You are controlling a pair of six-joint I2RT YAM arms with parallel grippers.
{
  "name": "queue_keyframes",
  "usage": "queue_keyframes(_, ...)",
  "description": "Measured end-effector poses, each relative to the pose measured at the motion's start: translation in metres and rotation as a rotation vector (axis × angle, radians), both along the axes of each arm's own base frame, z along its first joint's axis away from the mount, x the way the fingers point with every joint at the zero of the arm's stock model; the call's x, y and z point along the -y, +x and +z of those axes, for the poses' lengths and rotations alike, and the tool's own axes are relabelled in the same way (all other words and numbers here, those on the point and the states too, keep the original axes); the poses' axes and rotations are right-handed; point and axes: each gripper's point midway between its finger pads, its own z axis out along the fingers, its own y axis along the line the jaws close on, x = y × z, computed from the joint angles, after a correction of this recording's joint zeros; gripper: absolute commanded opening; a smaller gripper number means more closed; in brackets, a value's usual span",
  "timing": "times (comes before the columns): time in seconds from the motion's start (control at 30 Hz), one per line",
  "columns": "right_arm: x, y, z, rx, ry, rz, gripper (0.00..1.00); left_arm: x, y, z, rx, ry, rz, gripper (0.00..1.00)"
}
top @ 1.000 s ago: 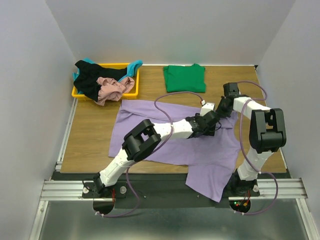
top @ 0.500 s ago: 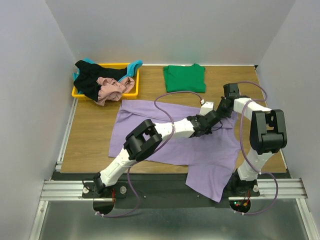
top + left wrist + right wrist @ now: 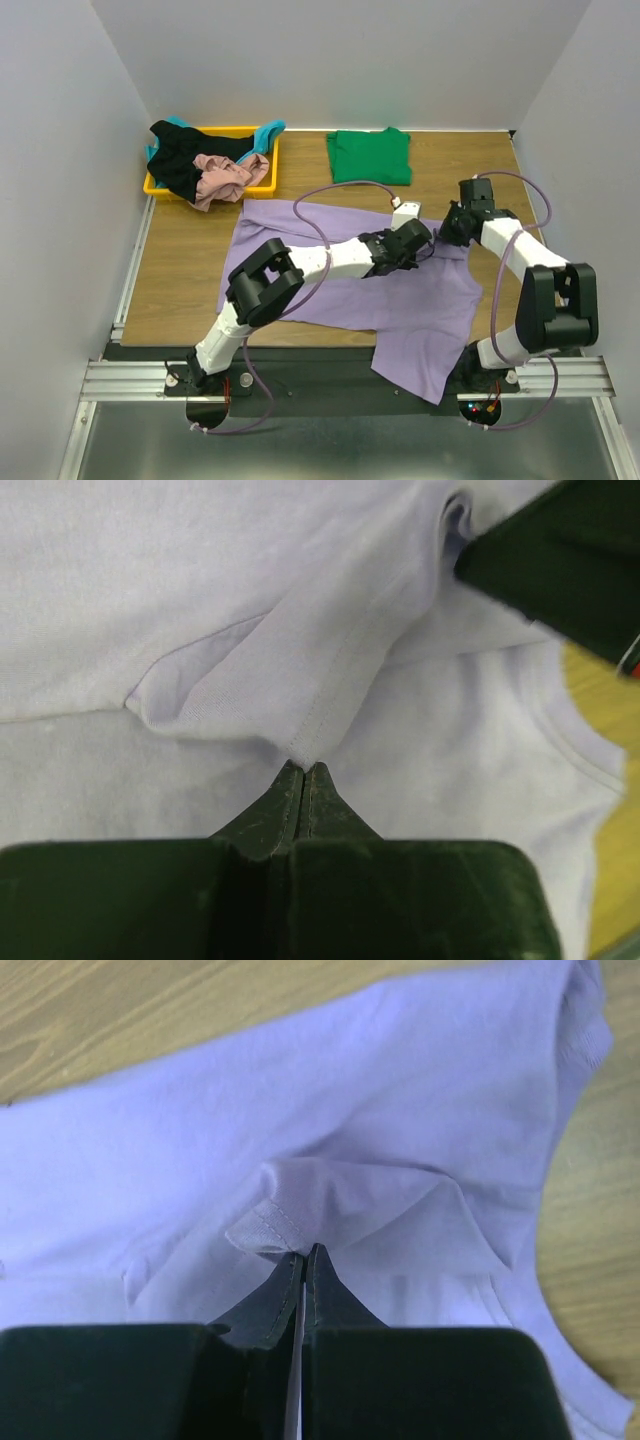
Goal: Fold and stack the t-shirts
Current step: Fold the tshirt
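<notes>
A lavender purple t-shirt lies spread over the middle of the table, its lower part hanging over the near edge. My left gripper is shut on a stitched fold of that shirt near its right sleeve. My right gripper, close beside the left one, is shut on a hemmed edge of the same shirt. In the left wrist view the right gripper's dark finger shows at the upper right. A green t-shirt lies folded at the back. Black, dusty pink and teal t-shirts are heaped in the tray.
A yellow plastic tray stands at the back left of the wooden table. Grey walls close in the left, back and right sides. Purple cables loop above both arms. A metal rail runs along the near edge.
My left gripper has closed on the purple shirt's fold. Both grippers have lifted a little with the cloth, and the right arm's elbow has swung down toward the near edge.
</notes>
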Motion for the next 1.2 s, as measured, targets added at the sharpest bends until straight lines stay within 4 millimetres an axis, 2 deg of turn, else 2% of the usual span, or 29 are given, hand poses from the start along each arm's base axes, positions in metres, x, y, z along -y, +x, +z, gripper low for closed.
queue_keyframes(0.13,-0.001,-0.019,0.008,0.027,0.012,0.007,0.00,-0.003,-0.006,0.017,0.007,-0.044,-0.016,0.00)
queue_keyframes(0.27,-0.004,-0.039,0.013,0.030,0.029,0.014,0.00,-0.009,-0.014,0.023,-0.003,-0.065,-0.039,0.00)
queue_keyframes(0.53,-0.004,-0.080,0.013,-0.007,0.042,0.008,0.02,-0.031,-0.031,0.011,-0.039,-0.040,-0.061,0.00)
queue_keyframes(0.6,-0.005,-0.092,0.011,-0.026,0.055,0.003,0.05,-0.035,-0.034,0.009,-0.045,-0.038,-0.064,0.00)
queue_keyframes(0.77,-0.011,-0.110,0.013,-0.029,0.102,-0.013,0.10,-0.034,-0.041,0.008,-0.066,-0.052,-0.090,0.00)
queue_keyframes(0.93,-0.012,-0.128,0.001,-0.100,0.116,-0.039,0.11,-0.037,-0.045,0.006,-0.077,-0.064,-0.093,0.00)
queue_keyframes(0.97,-0.012,-0.131,0.000,-0.110,0.117,-0.043,0.14,-0.041,-0.047,0.005,-0.081,-0.060,-0.091,0.00)
queue_keyframes(1.0,-0.012,-0.133,0.000,-0.120,0.120,-0.049,0.23,-0.044,-0.048,0.003,-0.085,-0.056,-0.086,0.00)
queue_keyframes(1.1,-0.012,-0.141,0.002,-0.131,0.125,-0.062,0.28,-0.051,-0.052,0.003,-0.094,-0.049,-0.081,0.00)
queue_keyframes(1.13,-0.012,-0.142,0.004,-0.126,0.126,-0.063,0.31,-0.052,-0.052,0.003,-0.096,-0.048,-0.081,0.05)
queue_keyframes(1.17,-0.014,-0.144,0.007,-0.122,0.138,-0.060,0.44,-0.052,-0.053,0.005,-0.099,-0.052,-0.083,0.21)
queue_keyframes(1.2,-0.015,-0.145,0.008,-0.119,0.143,-0.057,0.49,-0.051,-0.054,0.006,-0.102,-0.056,-0.086,0.30)
